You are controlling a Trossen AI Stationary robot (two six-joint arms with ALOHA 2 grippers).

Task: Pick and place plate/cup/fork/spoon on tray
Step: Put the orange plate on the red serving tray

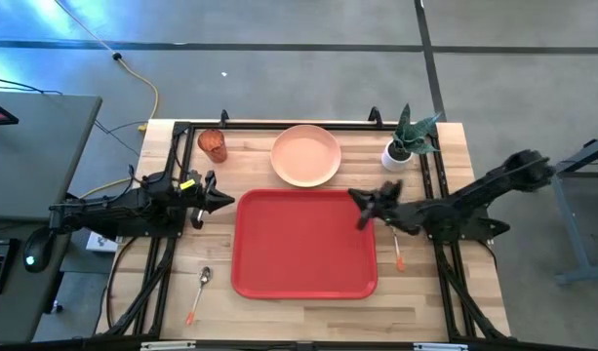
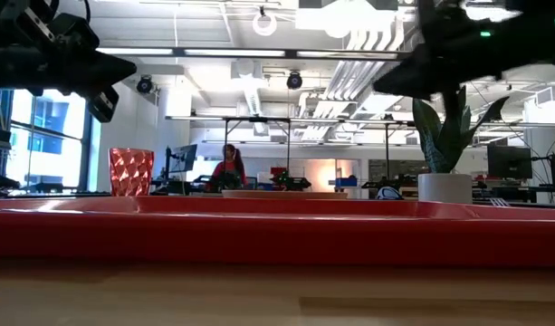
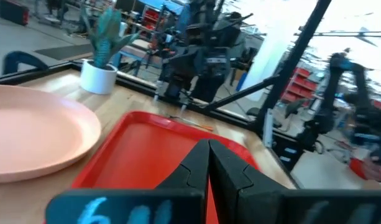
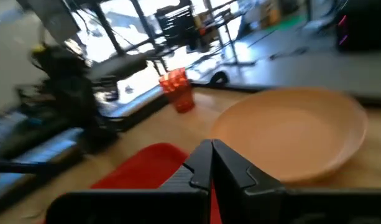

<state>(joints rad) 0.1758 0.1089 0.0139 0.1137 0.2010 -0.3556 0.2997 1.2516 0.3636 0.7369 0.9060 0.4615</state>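
Note:
The red tray point(image 1: 303, 244) lies in the middle of the table. The peach-pink plate point(image 1: 305, 154) rests on the table just beyond the tray's far edge. The red-orange cup point(image 1: 213, 145) stands at the far left. The spoon point(image 1: 199, 292) lies on the table left of the tray's near corner. The fork point(image 1: 399, 255) lies right of the tray, partly under the right arm. My left gripper point(image 1: 225, 202) is shut and empty, raised by the tray's left edge. My right gripper point(image 1: 357, 210) is shut and empty, raised over the tray's far right corner.
A white pot with a green plant point(image 1: 398, 153) stands at the far right, close to the right arm. A black frame point(image 1: 279, 125) runs along the table's far edge and sides. Bare wood point(image 1: 308, 312) shows along the near edge.

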